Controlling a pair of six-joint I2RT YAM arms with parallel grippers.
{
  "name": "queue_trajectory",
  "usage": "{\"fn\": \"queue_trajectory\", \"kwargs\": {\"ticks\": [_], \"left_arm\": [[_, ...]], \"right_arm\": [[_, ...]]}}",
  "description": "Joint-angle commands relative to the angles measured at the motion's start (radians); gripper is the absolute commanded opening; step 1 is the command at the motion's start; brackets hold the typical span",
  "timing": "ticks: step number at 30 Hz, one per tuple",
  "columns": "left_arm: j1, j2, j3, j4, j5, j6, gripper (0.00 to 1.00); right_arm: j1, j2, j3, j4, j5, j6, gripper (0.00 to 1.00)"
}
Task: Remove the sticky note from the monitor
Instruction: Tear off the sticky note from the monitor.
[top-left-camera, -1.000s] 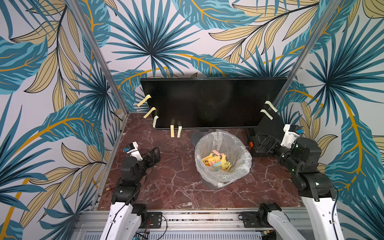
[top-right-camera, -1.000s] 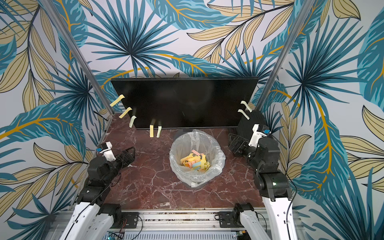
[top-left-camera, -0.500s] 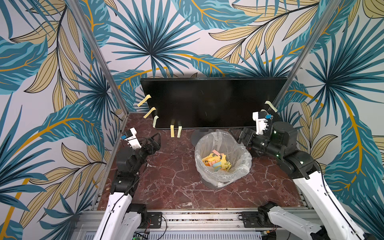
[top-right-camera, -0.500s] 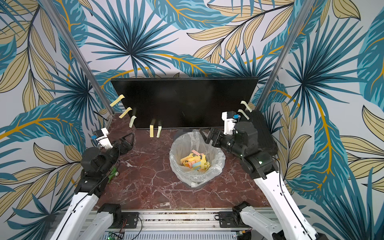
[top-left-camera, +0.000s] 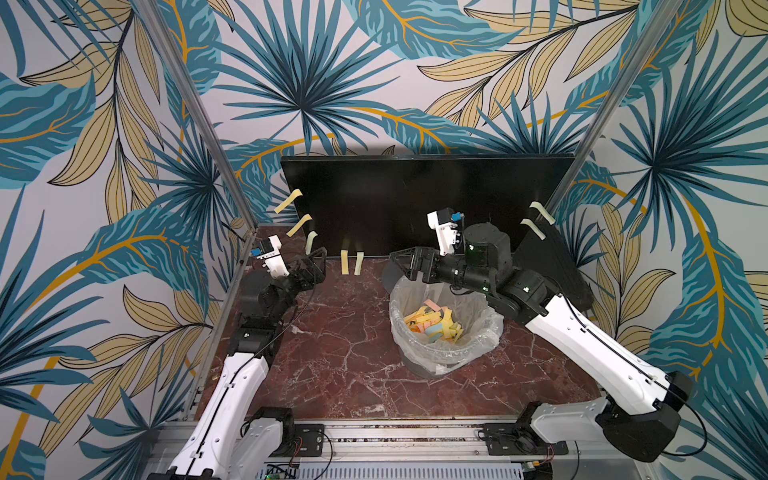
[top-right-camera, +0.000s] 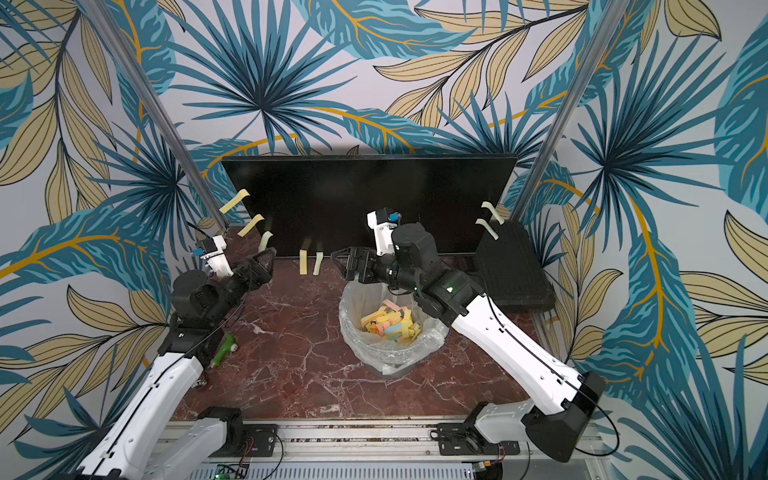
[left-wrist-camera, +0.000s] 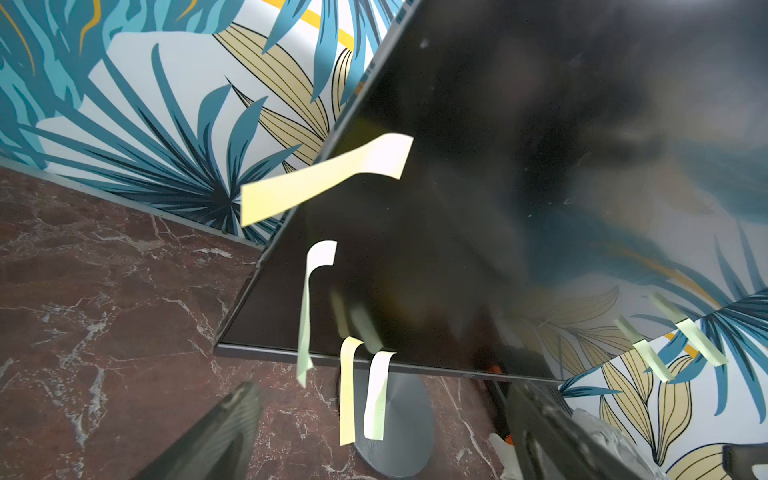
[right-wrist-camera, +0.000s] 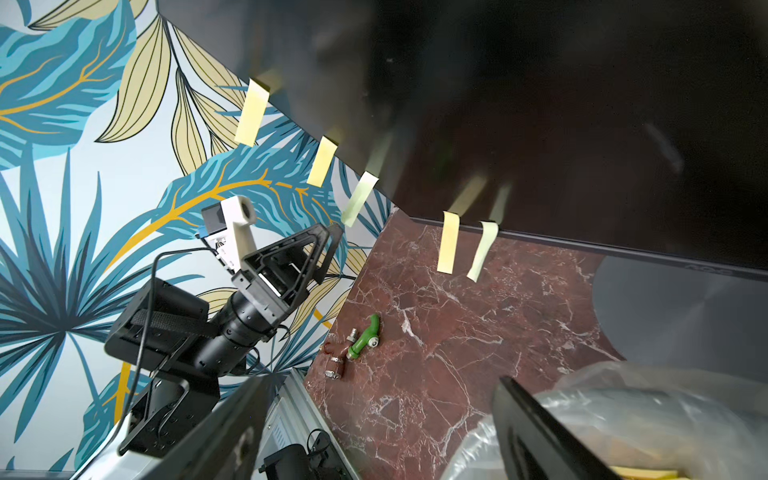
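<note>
The monitor (top-left-camera: 415, 195) stands at 12 o'clock on the bench (top-left-camera: 353, 332), close to the back wall; its long axis goes from 9 to 3 o'clock and the black screen faces 6 o'clock. Its edges carry sticky notes (top-left-camera: 299, 225): three on the 9 o'clock side, pointing about 8 o'clock; two hanging from the lower edge toward 6 o'clock; two on the 3 o'clock side.

The left gripper (top-left-camera: 318, 258) reaches forward from 8 o'clock, near the lowest note of the 9 o'clock side; its jaws are wide apart and hold nothing. The right arm reaches from 4 o'clock over the bin (top-left-camera: 409, 349); the right gripper (top-left-camera: 395, 259) points to 9 o'clock, also wide and empty, near the two hanging notes but apart from them.

The left wrist view shows the grey disc base (left-wrist-camera: 399, 415) under the lower edge; in a top view a small green part (top-right-camera: 224, 347) lies on the bench beside the left arm; the right wrist view shows it too, with small metal pieces beside it.
</note>
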Motion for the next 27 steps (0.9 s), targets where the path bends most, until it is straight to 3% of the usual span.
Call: {"fn": "queue_trajectory", "kwargs": {"ticks": [1, 12, 27], "left_arm": [[-0.003, 0.009, -0.009, 0.087, -0.014, 0.024, 0.94], [0.011, 0.064, -0.041, 0.182, -0.045, 0.021, 0.78], [0.053, 0.126, -0.054, 0.252, -0.021, 0.005, 0.57]], "right_arm": [[0.020, 0.022, 0.027, 0.054, 0.024, 0.016, 0.87], [0.102, 0.105, 0.082, 0.051, 0.034, 0.007, 0.85], [0.122, 0.124, 0.093, 0.031, 0.056, -0.004, 0.85]]}}
